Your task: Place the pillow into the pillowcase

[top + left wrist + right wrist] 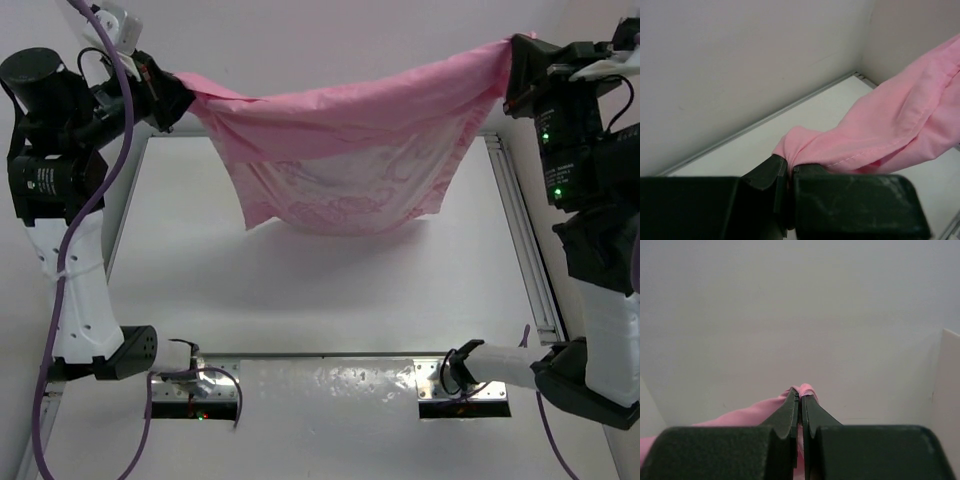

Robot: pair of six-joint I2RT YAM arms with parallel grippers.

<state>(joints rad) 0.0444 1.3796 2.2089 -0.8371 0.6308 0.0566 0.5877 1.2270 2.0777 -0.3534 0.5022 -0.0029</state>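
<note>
White table [330, 290], framed by a pale metal rail, seen from above with both arm bases at its near edge.

Pink pillowcase [350, 130], held off the tabletop and strung like a hammock above the far edge, from the far left corner to the far right corner. Its upper hem runs nearly taut between the two pincers, and the middle sags toward the centre of the table. The lower part of the sag looks paler, almost white, with a rose pattern showing. Whether that is the pillow inside cannot be told from here.

Left arm [75, 280] and right arm [600, 300], each rising from its near corner along its side edge.

Left gripper [175, 95], at the far left corner, fingers pressed together on a bunched corner of the cloth. The left wrist view shows the fold [890, 130] pinched at the fingertips [789, 165].

Right gripper [515, 65], at the far right corner, likewise pinching the cloth. In its wrist view a small pink tuft [805, 388] pokes out above the closed tips [800, 397].

Purple cable [90, 200], trailing down the left arm.
</note>
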